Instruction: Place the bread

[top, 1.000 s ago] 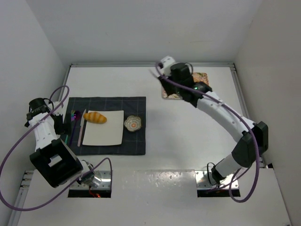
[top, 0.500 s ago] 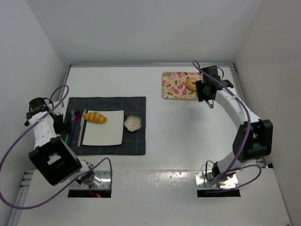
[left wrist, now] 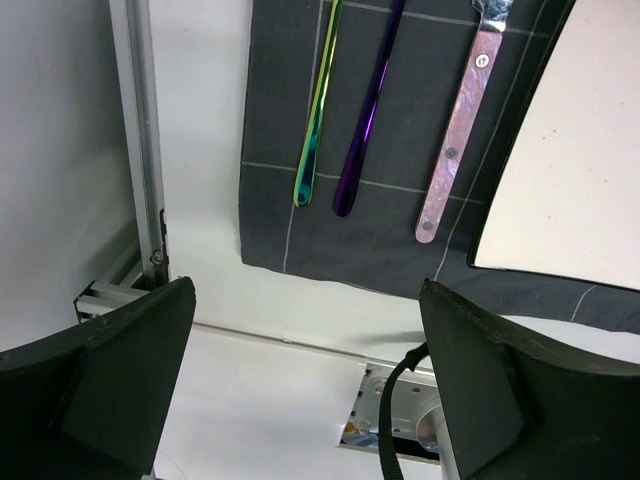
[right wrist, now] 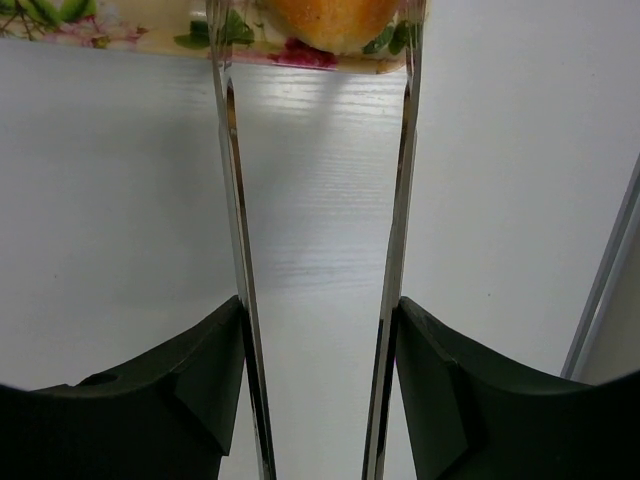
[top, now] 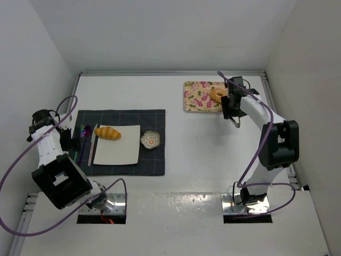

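A ring-shaped bagel (top: 217, 95) lies on the right end of a floral tray (top: 198, 97); its edge shows at the top of the right wrist view (right wrist: 335, 18). A long twisted roll (top: 107, 133) lies on the far end of a white plate (top: 118, 153). The small round bun is out of view. My right gripper (top: 228, 105) (right wrist: 318, 310) is part open, holding metal tongs (right wrist: 228, 150), whose open tips reach either side of the bagel. My left gripper (top: 67, 141) (left wrist: 310, 330) is open and empty, beside the left edge of the dark placemat (top: 154, 120).
A small floral dish (top: 151, 140) sits on the placemat, right of the plate. Several utensils (left wrist: 365, 110) lie left of the plate. An aluminium rail (left wrist: 140, 150) runs along the table's left edge, close to my left gripper. Walls enclose the table.
My right arm has swung from over the tray's left part to its right end, and the tongs' tips now flank the bagel. The left arm has barely moved.
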Robot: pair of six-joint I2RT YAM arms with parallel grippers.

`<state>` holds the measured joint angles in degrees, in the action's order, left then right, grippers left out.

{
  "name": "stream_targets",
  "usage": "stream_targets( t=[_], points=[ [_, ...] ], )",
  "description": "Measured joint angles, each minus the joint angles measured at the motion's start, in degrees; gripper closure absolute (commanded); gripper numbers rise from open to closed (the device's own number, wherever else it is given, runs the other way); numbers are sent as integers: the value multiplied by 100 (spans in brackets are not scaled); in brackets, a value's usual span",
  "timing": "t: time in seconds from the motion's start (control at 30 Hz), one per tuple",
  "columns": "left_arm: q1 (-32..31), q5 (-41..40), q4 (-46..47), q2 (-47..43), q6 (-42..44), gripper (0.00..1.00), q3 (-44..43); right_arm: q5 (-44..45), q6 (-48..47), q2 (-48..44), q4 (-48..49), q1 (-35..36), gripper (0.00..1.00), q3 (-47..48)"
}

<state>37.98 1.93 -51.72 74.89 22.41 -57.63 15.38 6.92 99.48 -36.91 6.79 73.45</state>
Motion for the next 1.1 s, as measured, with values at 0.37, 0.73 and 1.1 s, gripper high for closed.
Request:
stream_targets(
  t=[0.37, 0.73, 1.1],
  points=[
    [0, -2, -42, 2, 0, 0, -61, -197, 219, 319, 0, -192, 64, 245],
    [0, -2, -55, 0, 0, 0, -63, -179, 273, -450, 0, -74, 70, 192],
    [0, -2, -42, 264, -85, 0, -260, -72, 389, -1497, 844, 2830, 71, 55]
  ],
)
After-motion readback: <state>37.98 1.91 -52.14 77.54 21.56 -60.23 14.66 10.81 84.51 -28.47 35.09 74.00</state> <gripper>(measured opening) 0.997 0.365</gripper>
